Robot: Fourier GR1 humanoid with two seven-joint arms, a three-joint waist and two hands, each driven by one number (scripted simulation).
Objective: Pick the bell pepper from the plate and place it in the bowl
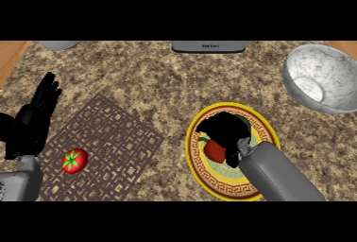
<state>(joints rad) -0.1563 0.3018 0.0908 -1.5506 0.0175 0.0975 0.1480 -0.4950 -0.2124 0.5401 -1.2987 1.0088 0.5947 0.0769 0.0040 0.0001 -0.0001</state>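
A red bell pepper (pixel 213 151) lies on a yellow-rimmed patterned plate (pixel 209 182) at the lower middle right. My right hand (pixel 226 128) hangs over the plate with its fingers curled down round the pepper, hiding most of it. A white marbled bowl (pixel 314 71) stands at the upper right, well apart from the plate. My left hand (pixel 35 118) rests open at the left edge, fingers pointing up.
A brown lattice mat (pixel 111 137) lies left of the plate with a red tomato (pixel 74 160) on it. A grey appliance (pixel 208 46) and a grey dish (pixel 58 45) sit at the far edge. Granite counter lies between plate and bowl.
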